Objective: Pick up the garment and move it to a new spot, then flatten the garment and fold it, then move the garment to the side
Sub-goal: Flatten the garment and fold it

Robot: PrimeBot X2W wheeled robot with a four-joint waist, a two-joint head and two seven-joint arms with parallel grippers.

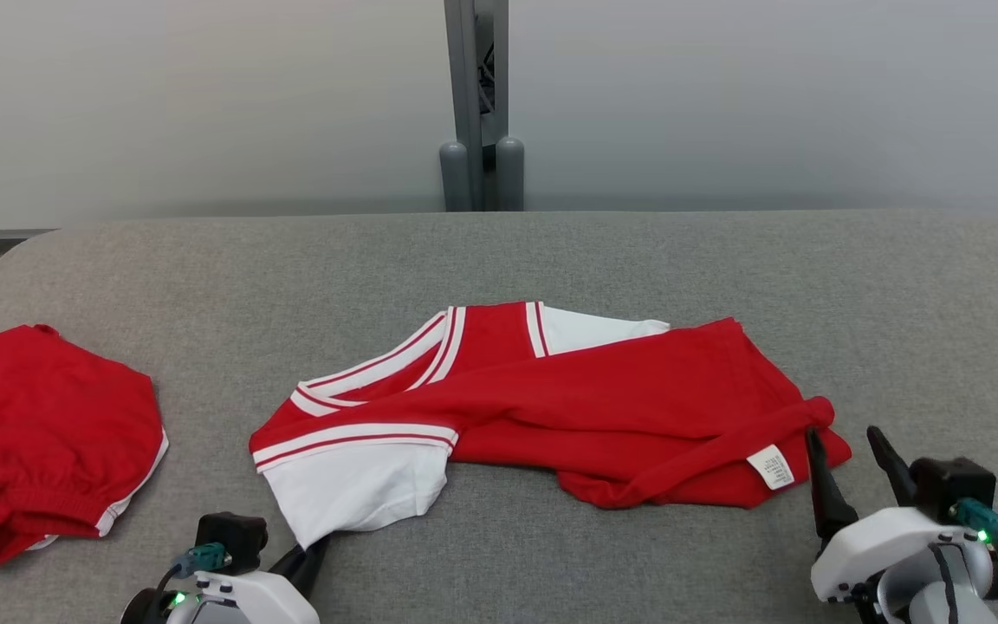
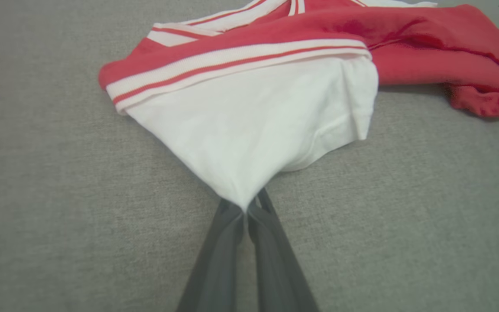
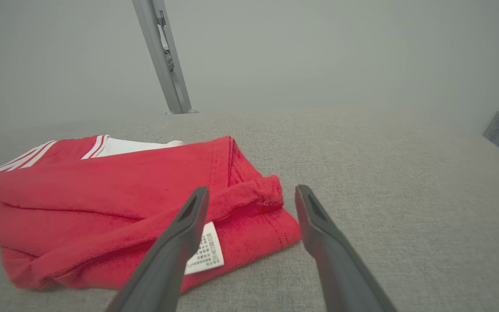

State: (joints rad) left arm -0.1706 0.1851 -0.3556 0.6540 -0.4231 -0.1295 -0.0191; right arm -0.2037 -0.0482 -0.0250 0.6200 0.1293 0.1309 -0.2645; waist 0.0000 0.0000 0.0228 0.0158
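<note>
Lying across the middle of a grey, fabric-covered tabletop is the garment, a red top with white sleeves and red-and-white striped trim. It is loosely bunched rather than flat. The red body is folded over itself and stretches toward the robot's right, and one long fold runs along it.

The near white sleeve fans out toward the robot's left side and narrows to a point. The left claw has its two dark fingers pressed together on that point, pinching the sleeve's corner, and the cloth is drawn into a taut cone from the grip.

The right claw is at the garment's right end with its fingers spread wide apart and nothing between them. From its wrist camera, one finger crosses in front of a small white care label sewn near the red hem, and the other is over bare tabletop just beside the cloth. Whether either finger touches the fabric cannot be told.

A second red garment with a thin white edge lies in a heap well apart, at the tabletop's far left. Behind the tabletop, a grey metal post rises against a plain pale wall.
</note>
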